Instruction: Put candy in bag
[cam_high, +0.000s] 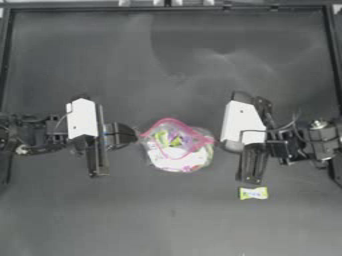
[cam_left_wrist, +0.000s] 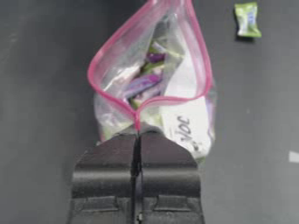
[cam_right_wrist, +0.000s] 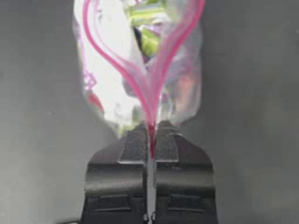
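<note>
A clear bag (cam_high: 178, 147) sits mid-surface (cam_high: 167, 65), mouth held open. The left claw (cam_high: 138, 135) and right claw (cam_high: 215, 141) each clamp its pink seal at opposite ends. The candy (cam_high: 253, 193) lies nearby, beside the right arm.

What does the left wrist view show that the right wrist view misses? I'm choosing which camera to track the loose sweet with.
Only the left wrist view shows the small pale yellow-green wrapped candy lying on the dark table apart from the bag, plus the left gripper shut on the seal strip.

Only the right wrist view shows the right gripper pinching the strip's other end.

Both show the clear plastic zip bag with its pink-red seal held open and multicoloured sweets inside.
</note>
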